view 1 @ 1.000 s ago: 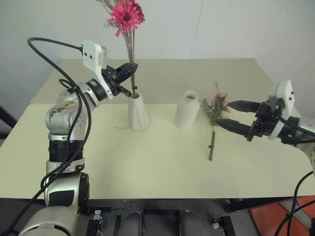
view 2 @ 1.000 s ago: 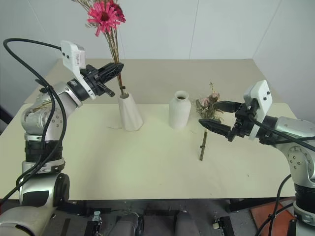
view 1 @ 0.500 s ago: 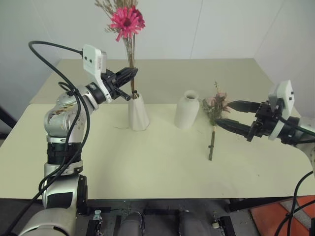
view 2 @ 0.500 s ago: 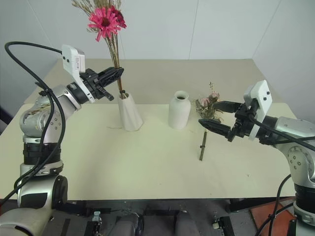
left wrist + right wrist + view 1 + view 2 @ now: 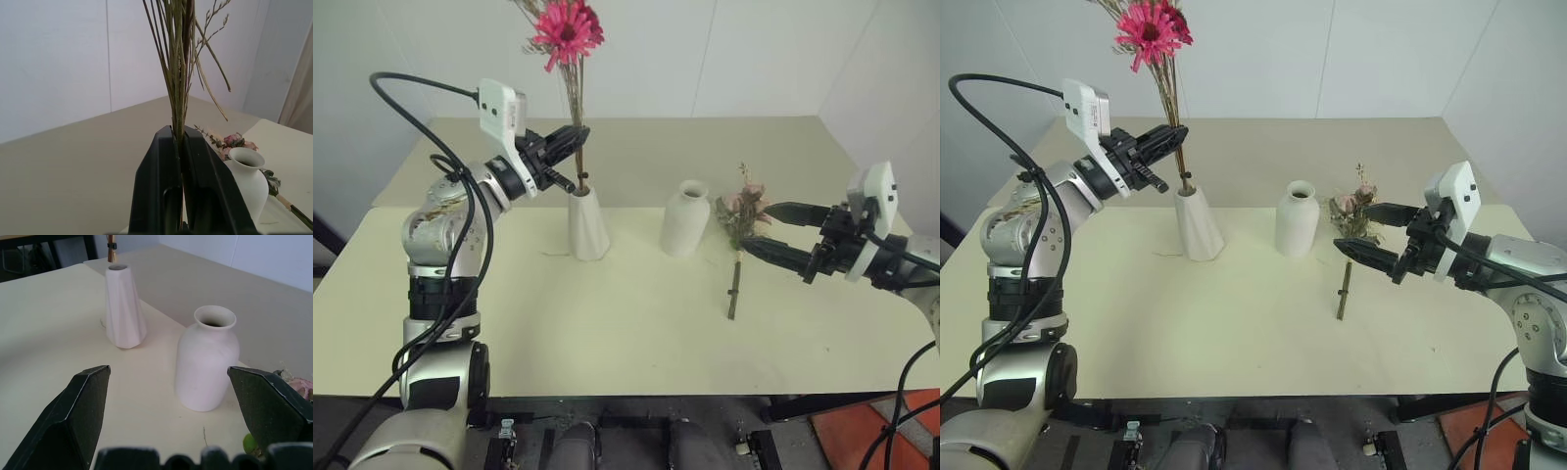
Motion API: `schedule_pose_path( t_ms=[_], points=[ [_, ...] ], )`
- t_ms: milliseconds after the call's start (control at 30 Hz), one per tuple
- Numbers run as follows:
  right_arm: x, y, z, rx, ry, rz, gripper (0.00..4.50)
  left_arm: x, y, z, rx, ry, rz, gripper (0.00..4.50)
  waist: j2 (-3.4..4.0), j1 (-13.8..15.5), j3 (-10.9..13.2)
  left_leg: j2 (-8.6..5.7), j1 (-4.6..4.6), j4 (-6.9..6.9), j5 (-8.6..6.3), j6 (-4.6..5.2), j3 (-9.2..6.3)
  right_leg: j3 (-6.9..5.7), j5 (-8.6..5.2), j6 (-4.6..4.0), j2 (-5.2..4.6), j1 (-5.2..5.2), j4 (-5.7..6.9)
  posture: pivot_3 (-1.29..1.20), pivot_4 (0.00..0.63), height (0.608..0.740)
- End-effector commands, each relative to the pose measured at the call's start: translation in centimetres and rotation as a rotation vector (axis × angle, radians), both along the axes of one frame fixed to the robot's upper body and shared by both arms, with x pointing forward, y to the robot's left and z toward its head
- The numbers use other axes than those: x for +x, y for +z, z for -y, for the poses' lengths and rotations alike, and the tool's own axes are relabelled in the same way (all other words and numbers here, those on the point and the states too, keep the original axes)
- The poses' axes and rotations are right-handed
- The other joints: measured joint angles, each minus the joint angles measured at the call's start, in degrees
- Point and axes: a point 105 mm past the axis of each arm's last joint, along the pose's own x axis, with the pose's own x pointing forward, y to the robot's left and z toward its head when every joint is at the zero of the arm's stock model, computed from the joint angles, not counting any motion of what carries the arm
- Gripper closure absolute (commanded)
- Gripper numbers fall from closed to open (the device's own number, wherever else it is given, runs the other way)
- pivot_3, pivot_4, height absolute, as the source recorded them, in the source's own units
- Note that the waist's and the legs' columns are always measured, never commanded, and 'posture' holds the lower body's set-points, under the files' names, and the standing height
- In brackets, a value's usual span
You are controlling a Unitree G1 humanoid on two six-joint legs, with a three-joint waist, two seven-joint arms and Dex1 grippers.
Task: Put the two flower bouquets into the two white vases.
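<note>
The left gripper (image 5: 576,137) has its fingers pinched on the stems of the magenta bouquet (image 5: 570,59) directly above the cone vase (image 5: 588,224). The stem ends hang just above the vase's mouth, much as they did a second ago; the bunch has only swayed a little. So this bouquet looks neither seated nor released. Right of the cone vase stands the round vase (image 5: 686,217), empty. Further right, the rose bouquet (image 5: 741,227) lies on the counter (image 5: 607,333). The right gripper (image 5: 781,231) waits beyond it, fingers spread wide, holding nothing.
</note>
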Motion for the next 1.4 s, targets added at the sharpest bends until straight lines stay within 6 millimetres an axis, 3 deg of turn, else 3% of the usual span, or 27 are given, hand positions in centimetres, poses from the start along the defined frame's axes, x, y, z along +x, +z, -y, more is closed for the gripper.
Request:
schedule_pose_path(
  t_ms=[33, 633, 967, 1233, 1400],
  points=[
    [-0.5, 1.5, 0.3, -0.002, -0.004, 0.064, 0.00, -0.2, 1.1, -0.1, 0.013, 0.015, 0.061, 4.47, 0.00, 0.0, 0.0, 0.00, 0.00, 0.00, 0.00, 0.00, 0.00, 0.00, 0.00, 0.00, 0.00, 0.00, 0.00, 0.00, 0.150, 0.740],
    [-0.6, 1.5, 0.3, -0.003, -0.008, 0.062, 0.00, 0.9, -1.1, -0.3, 0.049, 0.063, 0.020, 4.47, 0.00, 0.1, 0.0, 0.00, -0.01, 0.00, 0.00, 0.00, 0.00, 0.00, 0.00, 0.00, 0.00, 0.00, -0.02, 0.00, 0.150, 0.740],
    [-0.7, 1.2, 0.2, -0.005, -0.003, 0.051, 0.00, 0.4, -2.3, -0.2, 0.067, 0.052, -0.014, 4.47, 0.00, 0.0, 0.0, 0.00, -0.02, 0.00, 0.00, 0.00, 0.00, 0.00, 0.00, 0.00, 0.00, -0.01, -0.01, 0.00, 0.150, 0.740],
    [-0.5, 1.2, 0.1, -0.007, 0.008, 0.046, 0.00, -1.1, -2.1, -0.9, 0.053, 0.025, -0.028, 2.30, 0.00, 0.0, 0.0, 0.01, -0.01, 0.00, 0.00, 0.00, -0.01, 0.00, 0.00, 0.00, 0.00, -0.01, -0.01, 0.00, 0.150, 0.740],
    [-0.6, 1.2, 0.2, -0.014, 0.007, 0.043, 0.00, -3.4, -2.3, -3.0, 0.099, 0.082, -0.044, 0.78, 0.00, -0.3, 0.0, 0.05, 0.00, -0.01, 0.00, 0.00, -0.03, 0.02, 0.00, 0.00, 0.03, -0.03, -0.01, 0.00, 0.150, 0.740]
  ],
)
